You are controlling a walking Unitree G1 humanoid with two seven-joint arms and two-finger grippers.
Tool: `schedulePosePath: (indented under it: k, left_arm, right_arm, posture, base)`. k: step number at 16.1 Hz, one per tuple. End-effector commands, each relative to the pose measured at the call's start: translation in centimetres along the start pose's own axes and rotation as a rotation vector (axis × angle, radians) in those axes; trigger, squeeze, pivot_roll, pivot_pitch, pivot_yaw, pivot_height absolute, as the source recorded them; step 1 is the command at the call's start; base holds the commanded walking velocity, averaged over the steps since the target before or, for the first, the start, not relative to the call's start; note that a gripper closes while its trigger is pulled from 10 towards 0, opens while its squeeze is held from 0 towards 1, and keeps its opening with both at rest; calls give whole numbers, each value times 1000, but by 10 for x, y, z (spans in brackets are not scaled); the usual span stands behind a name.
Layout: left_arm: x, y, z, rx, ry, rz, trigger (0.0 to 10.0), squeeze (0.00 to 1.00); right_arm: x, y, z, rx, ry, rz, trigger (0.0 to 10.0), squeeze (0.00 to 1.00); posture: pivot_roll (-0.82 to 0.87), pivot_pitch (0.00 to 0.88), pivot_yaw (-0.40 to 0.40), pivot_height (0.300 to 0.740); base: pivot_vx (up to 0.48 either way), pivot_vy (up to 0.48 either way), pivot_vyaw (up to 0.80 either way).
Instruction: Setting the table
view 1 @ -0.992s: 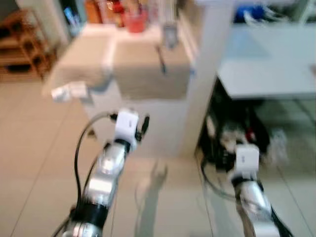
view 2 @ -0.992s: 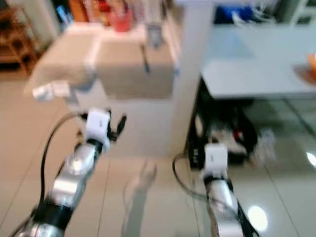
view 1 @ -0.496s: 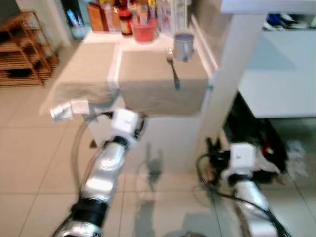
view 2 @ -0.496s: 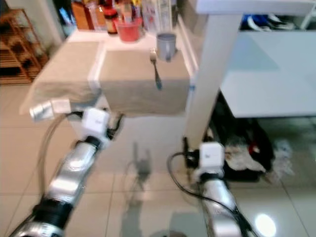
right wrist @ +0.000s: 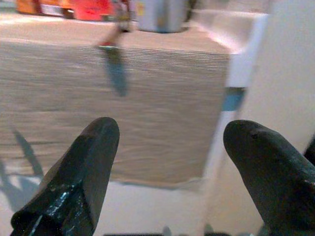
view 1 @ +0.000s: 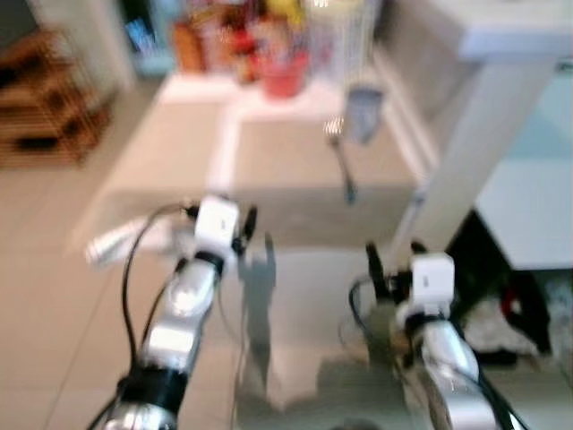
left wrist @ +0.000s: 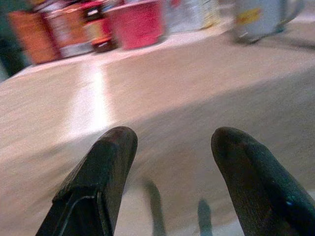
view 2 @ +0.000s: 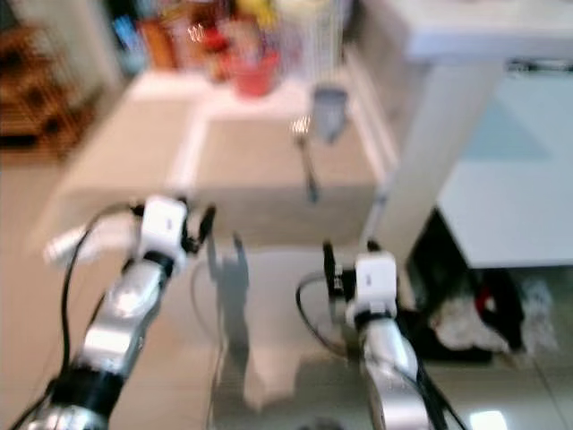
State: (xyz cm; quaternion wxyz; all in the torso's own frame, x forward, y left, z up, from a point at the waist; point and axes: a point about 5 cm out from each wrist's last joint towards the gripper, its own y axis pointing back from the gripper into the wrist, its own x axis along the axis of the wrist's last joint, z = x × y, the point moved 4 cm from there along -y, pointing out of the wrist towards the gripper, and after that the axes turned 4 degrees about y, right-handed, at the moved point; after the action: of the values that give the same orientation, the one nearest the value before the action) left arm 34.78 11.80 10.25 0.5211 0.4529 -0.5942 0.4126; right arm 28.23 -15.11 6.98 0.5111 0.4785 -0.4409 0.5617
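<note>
A white table carries two beige placemats (view 1: 286,166). On the right-hand one lies a fork (view 1: 342,168), with a grey mug (view 1: 363,112) at its far end and a red cup (view 1: 285,76) behind. My left gripper (view 1: 249,231) hovers open at the table's front edge, over the near part of the mat (left wrist: 197,88). My right gripper (view 1: 391,262) is open too, just in front of the hanging mat edge and level with it, near the front right corner. The right wrist view has the fork (right wrist: 115,66) and mug (right wrist: 160,14) beyond the fingers (right wrist: 93,147). Everything is blurred.
Bottles and jars (view 1: 215,40) crowd the table's back. A white pillar (view 1: 470,152) stands against its right side, with a pale tabletop (view 1: 537,210) beyond and clutter (view 1: 528,318) under it. A wooden rack (view 1: 45,107) is at far left. Tiled floor lies below.
The camera has come closer to the table, which now looks larger and nearer. Both arms have come closer too, so the grippers stand at the table's front edge instead of short of it.
</note>
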Motion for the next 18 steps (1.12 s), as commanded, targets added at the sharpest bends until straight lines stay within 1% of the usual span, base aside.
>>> schedulePosePath:
  k: [1,2,4,5,6,8,11,13,15,16,17,18]
  left_arm:
    - [9,-3,5,-17,3,37,10000,0]
    - [10,-3,5,-16,0,44,10000,0]
    - [11,-2,5,-15,-11,45,10000,0]
    - [13,-1,6,-15,-9,54,10000,0]
    - [13,-1,6,-15,-9,56,10000,0]
    - [22,-3,9,-29,-24,78,10000,0]
    - [28,-7,8,-30,-18,90,10000,0]
    - [29,-8,9,-33,-16,92,10000,0]
    - [32,-10,9,-36,-26,97,10000,0]
    - [33,-11,9,-40,-30,100,10000,0]
    - [34,-11,11,-51,-47,110,10000,0]
    - [35,-11,11,-53,-51,112,10000,0]
  right_arm:
    - [8,0,3,1,20,29,10000,0]
    - [13,0,2,16,28,48,10000,0]
    - [43,-1,-6,79,31,144,10000,0]
    - [57,3,-4,99,24,174,10000,0]
    - [59,4,-3,100,23,176,10000,0]
    - [43,7,4,68,8,117,10000,0]
    - [45,5,-1,55,1,117,10000,0]
    - [47,3,1,45,6,114,10000,0]
    - [44,-5,10,-21,2,91,10000,0]
    - [46,-11,17,-66,-27,91,10000,0]
    - [53,-19,34,-170,-143,98,10000,0]
    - [48,-24,55,-303,-363,64,10000,0]
  posture:
    - [-46,0,26,731]
    - [-45,0,25,731]
    - [-45,0,23,731]
    - [-46,0,22,731]
    - [-46,0,22,731]
    - [-47,0,26,731]
    - [-46,0,30,731]
    - [-44,0,30,731]
    - [-43,0,31,731]
    - [-39,0,32,731]
    - [-37,0,31,731]
    - [-35,0,31,731]
  base:
    - [0,0,0]
    - [0,0,0]
    - [0,0,0]
    - [0,0,0]
    - [0,0,0]
    - [0,0,0]
    - [0,0,0]
    - [0,0,0]
    - [0,0,0]
    - [0,0,0]
    - [0,0,0]
    - [0,0,0]
